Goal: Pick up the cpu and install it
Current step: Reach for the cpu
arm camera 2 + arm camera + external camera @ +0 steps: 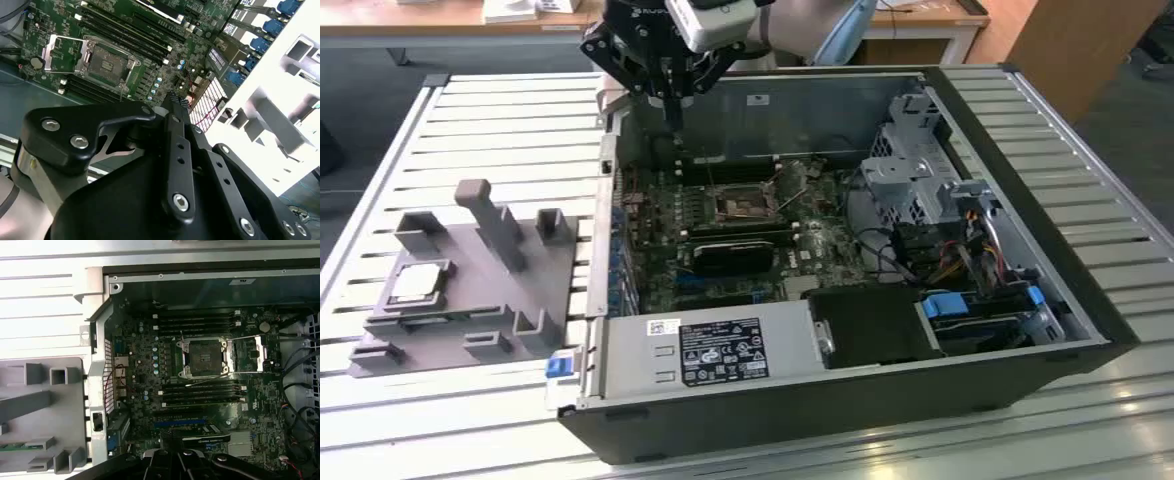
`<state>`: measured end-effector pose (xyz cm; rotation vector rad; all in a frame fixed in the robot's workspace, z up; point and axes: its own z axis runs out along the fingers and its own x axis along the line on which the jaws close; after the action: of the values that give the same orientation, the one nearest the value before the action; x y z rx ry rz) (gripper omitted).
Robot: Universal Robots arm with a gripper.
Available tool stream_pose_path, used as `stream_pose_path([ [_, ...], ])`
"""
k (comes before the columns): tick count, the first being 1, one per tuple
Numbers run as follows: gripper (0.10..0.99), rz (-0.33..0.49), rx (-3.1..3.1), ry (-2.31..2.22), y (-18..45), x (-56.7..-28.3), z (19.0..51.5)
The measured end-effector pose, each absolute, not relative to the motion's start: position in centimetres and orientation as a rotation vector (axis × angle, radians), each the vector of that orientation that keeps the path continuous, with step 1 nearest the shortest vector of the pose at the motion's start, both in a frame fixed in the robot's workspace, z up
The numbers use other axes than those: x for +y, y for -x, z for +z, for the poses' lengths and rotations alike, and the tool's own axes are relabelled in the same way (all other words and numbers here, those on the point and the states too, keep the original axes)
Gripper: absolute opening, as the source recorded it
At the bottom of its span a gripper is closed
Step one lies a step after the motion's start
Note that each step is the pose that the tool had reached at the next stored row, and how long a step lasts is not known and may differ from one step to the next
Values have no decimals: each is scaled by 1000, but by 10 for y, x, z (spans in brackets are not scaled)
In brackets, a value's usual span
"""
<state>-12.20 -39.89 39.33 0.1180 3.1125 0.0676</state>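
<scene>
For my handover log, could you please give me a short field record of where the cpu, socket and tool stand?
cpu: lies flat on the grey fixture tray, untouched
socket: empty, cover plate swung open, inside the computer case
tool: shut, holding nothing, above the case's far side, well apart from the cpu
progress: cpu not yet picked up

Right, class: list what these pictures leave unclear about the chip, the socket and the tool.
Shiny silver square cpu, exterior view: corner markings too small.
Open metal-framed motherboard socket, first wrist view: contacts too small.
Green motherboard, second wrist view: near part hidden by the black tool.
</scene>
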Motion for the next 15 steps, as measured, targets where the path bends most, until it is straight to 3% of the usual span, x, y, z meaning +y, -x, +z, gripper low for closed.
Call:
stream_pose_path([
  [15,106,68,3112,-118,127,-399,393],
])
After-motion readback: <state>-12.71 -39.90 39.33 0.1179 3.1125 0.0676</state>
